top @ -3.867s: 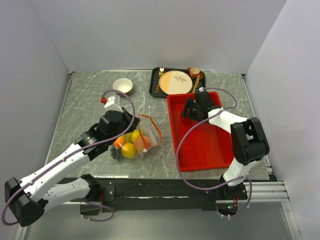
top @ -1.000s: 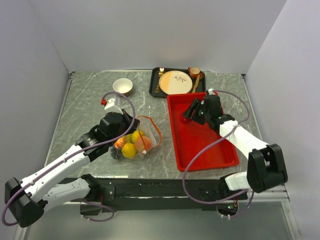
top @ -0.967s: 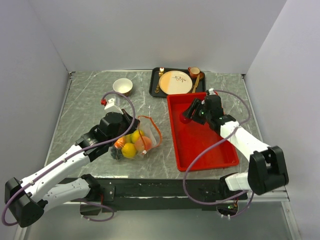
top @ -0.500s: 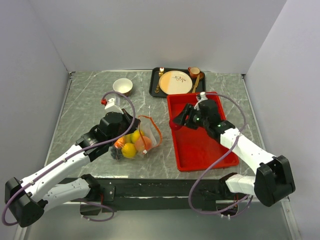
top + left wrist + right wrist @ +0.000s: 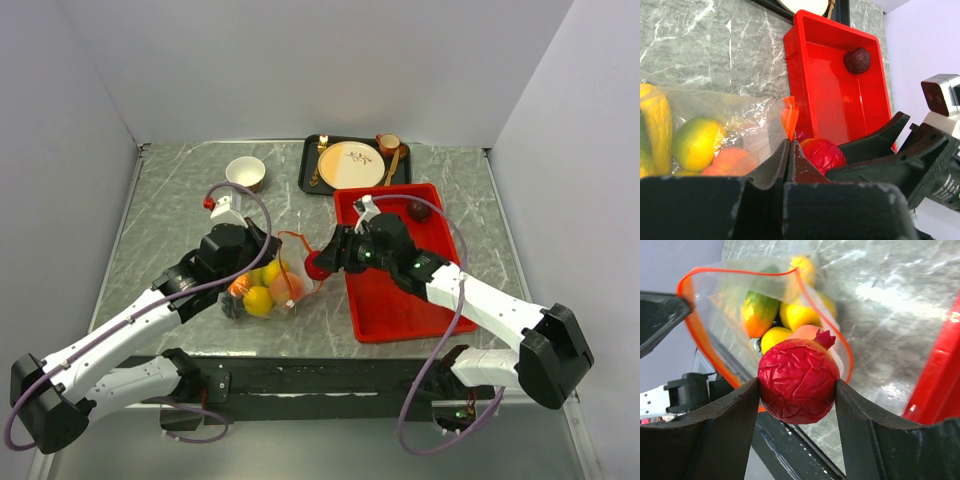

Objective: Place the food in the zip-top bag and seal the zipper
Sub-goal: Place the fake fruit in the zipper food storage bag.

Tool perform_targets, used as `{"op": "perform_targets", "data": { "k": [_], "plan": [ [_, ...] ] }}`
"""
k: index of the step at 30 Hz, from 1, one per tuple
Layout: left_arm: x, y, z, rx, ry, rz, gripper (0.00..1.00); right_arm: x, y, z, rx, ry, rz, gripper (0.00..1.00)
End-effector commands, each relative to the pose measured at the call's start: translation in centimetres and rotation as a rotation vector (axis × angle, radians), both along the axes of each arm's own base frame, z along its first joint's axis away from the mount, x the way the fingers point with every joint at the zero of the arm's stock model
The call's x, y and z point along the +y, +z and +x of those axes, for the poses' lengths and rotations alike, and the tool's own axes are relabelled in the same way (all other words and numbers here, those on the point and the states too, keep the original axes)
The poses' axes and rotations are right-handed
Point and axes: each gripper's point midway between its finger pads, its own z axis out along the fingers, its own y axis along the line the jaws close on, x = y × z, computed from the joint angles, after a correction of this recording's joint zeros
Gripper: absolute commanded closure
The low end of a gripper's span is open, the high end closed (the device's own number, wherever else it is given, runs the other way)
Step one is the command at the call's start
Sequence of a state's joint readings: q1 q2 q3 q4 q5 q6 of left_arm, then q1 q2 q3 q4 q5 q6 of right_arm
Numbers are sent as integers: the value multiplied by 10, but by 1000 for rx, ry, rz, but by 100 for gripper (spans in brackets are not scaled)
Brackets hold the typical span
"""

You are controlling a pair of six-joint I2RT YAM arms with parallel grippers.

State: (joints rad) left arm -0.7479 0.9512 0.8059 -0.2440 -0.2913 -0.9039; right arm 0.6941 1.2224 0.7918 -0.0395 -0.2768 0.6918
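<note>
Two grips: left gripper [image 5: 789, 151] pinches zip-top bag [image 5: 742, 114] rim; right gripper [image 5: 797, 402] clamps red fruit [image 5: 796, 374] beside mouth; may snag zipper [image 5: 816, 307].

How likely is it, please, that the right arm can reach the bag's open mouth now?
Probably yes: the left tool pinches the bag rim open, and the right tool, gripping the red fruit, hangs right at the mouth, nothing between.

White link shells and black joint housings on left arm [image 5: 130, 325] and right arm [image 5: 480, 300], purple cable [image 5: 262, 215] looping along each, scuffed matte-black left end effector [image 5: 788, 150] and right end effector [image 5: 797, 385], small red cap [image 5: 207, 202] near left wrist
</note>
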Motion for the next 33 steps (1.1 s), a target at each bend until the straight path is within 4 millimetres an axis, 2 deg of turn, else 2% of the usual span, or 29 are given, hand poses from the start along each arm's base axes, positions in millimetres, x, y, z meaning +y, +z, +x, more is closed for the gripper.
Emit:
{"op": "perform_targets", "data": {
  "k": [1, 3, 10, 11, 13, 17, 18, 27, 33],
  "plan": [
    [-7, 10, 2, -29, -13, -41, 99, 24, 33, 8, -88, 12, 83, 51],
    [-6, 8, 2, -25, -9, -40, 99, 32, 36, 8, -94, 23, 97, 51],
    [-2, 11, 0, -33, 0, -43, 99, 51, 25, 20, -94, 15, 71, 51],
    [-1, 11, 0, -33, 3, -43, 99, 55, 29, 21, -101, 19, 83, 51],
    [0, 10, -1, -32, 8, -43, 99, 62, 24, 21, -89, 28, 80, 51],
    [3, 11, 0, -36, 18, -39, 99, 75, 25, 22, -92, 41, 93, 50],
    [4, 11, -1, -35, 22, -38, 99, 79, 19, 21, -78, 47, 86, 50],
    [6, 13, -1, -37, 26, -34, 99, 96, 1, 26, -54, 61, 62, 49],
    [9, 16, -2, -45, 35, -41, 99, 106, 1, 25, -48, 91, 110, 48]
  ]
}}
